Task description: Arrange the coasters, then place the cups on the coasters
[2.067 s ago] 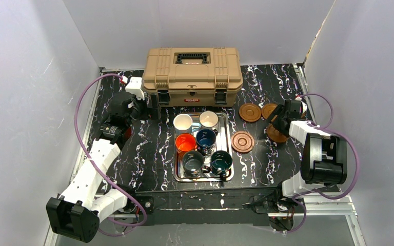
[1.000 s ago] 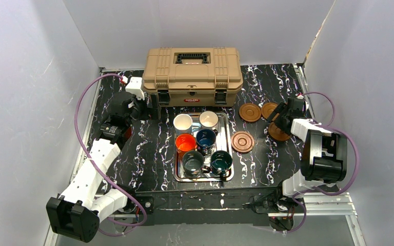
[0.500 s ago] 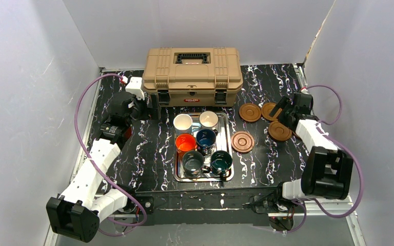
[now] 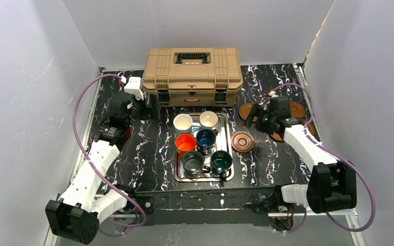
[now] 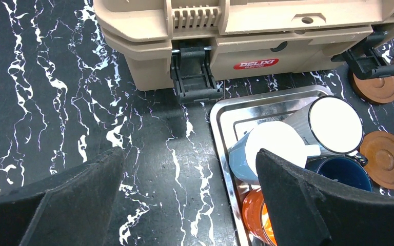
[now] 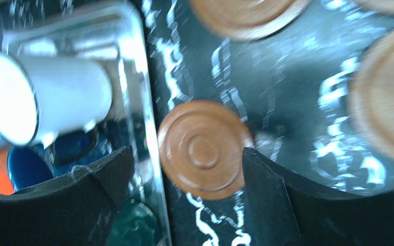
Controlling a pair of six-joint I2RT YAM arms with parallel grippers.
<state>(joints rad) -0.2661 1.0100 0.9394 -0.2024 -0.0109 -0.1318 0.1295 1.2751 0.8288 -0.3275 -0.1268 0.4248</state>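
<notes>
Several brown ringed coasters lie right of the tray. One coaster (image 4: 242, 141) (image 6: 202, 148) sits just beside the tray's right rim. Others, such as the coaster (image 4: 295, 109) at the far right and one (image 4: 245, 109) by the toolbox, are partly hidden by my right arm. My right gripper (image 4: 257, 121) (image 6: 185, 159) hovers open above the coaster beside the tray, holding nothing. Several cups stand in the steel tray (image 4: 229, 154): two white cups (image 4: 182, 122) (image 4: 209, 119), orange (image 4: 185, 142), navy (image 4: 205, 137), grey-green (image 4: 192, 161) and teal (image 4: 221, 161). My left gripper (image 4: 144, 109) (image 5: 189, 154) is open over bare table, left of the tray.
A tan toolbox (image 4: 192, 74) stands at the back centre, right behind the tray and close to my left gripper. White walls enclose the black marbled table (image 4: 149, 148) on three sides.
My right arm has swung left from the coasters at the far right to above the coaster beside the tray, staying open. The left arm has barely moved.
</notes>
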